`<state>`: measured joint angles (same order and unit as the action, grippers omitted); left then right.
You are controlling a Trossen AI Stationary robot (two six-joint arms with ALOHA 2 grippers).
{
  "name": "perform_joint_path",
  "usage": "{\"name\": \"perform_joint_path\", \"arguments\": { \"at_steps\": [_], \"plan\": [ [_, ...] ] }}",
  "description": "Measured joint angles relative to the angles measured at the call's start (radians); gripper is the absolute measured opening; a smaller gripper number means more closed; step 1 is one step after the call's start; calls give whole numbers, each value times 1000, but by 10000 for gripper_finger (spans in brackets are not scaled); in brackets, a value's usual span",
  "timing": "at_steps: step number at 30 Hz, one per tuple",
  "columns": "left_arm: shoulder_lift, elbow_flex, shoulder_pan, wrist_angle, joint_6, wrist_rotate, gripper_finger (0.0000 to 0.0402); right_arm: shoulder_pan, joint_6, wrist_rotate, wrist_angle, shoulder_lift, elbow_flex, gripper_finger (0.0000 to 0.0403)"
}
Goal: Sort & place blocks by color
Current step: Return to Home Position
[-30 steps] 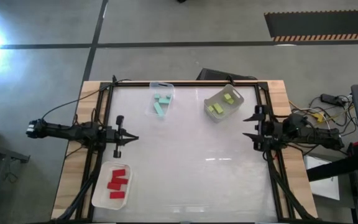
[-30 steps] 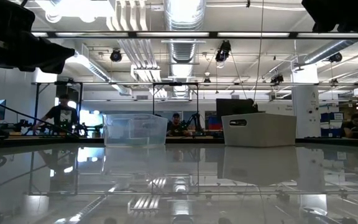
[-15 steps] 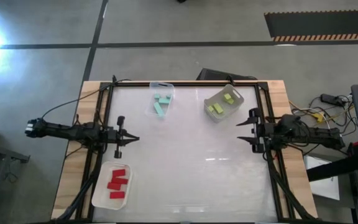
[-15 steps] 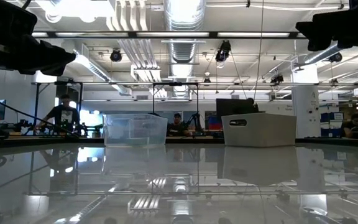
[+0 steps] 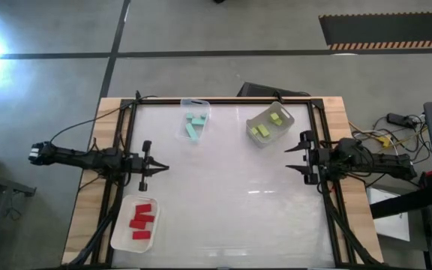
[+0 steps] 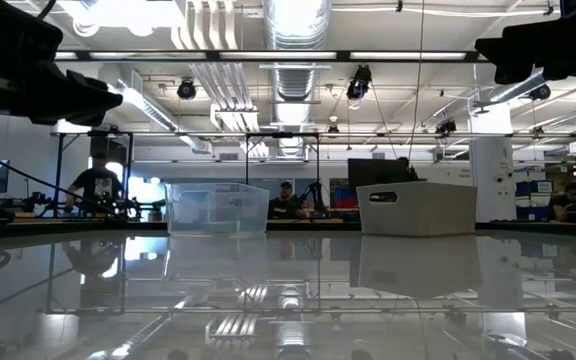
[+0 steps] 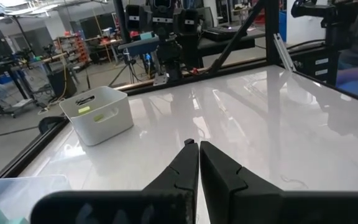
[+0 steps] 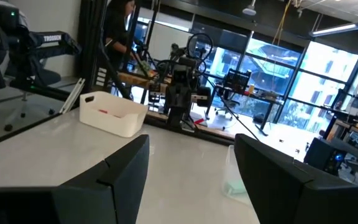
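The glossy white surface (image 5: 223, 187) lay under bright lab lights, with benches and a few people far behind it in the low view. And the sorting looked finished! The red blocks (image 5: 141, 220) sat in the white tray (image 5: 118, 238) at the near left corner. The mint-teal blocks (image 5: 194, 124) were in the clear tray (image 5: 181, 129) at the far edge, and the yellow-green blocks (image 5: 268, 124) in the grey-white tray (image 5: 283, 135) just beside it. Every block in sight was inside a tray.

The left tool (image 5: 161, 167) hung at the left edge, just beyond the red tray, its fingers (image 7: 185, 163) pinched narrow and holding nothing. The right tool (image 5: 291, 159) hovered at the right edge, near the yellow-green tray, its fingers (image 8: 126, 163) spread wide and empty.

So the job in hand appeared to be the retreat home, and doing it well was about tidiness. Each arm should pull back along its own side and keep height over the nearest tray, so that no rim got clipped. It should move smoothly past the black frame rails. The left arm had the tighter line, with the red tray so near its path.
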<state>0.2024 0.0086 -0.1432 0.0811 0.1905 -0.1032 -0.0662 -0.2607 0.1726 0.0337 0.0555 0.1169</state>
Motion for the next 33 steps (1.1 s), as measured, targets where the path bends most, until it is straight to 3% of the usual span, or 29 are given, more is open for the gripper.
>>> {"name": "perform_joint_path", "arguments": {
  "at_steps": [33],
  "plan": [
    [52,0,0,0,0,0,0,0,-1,0,0,0,0,226]
  ]
}}
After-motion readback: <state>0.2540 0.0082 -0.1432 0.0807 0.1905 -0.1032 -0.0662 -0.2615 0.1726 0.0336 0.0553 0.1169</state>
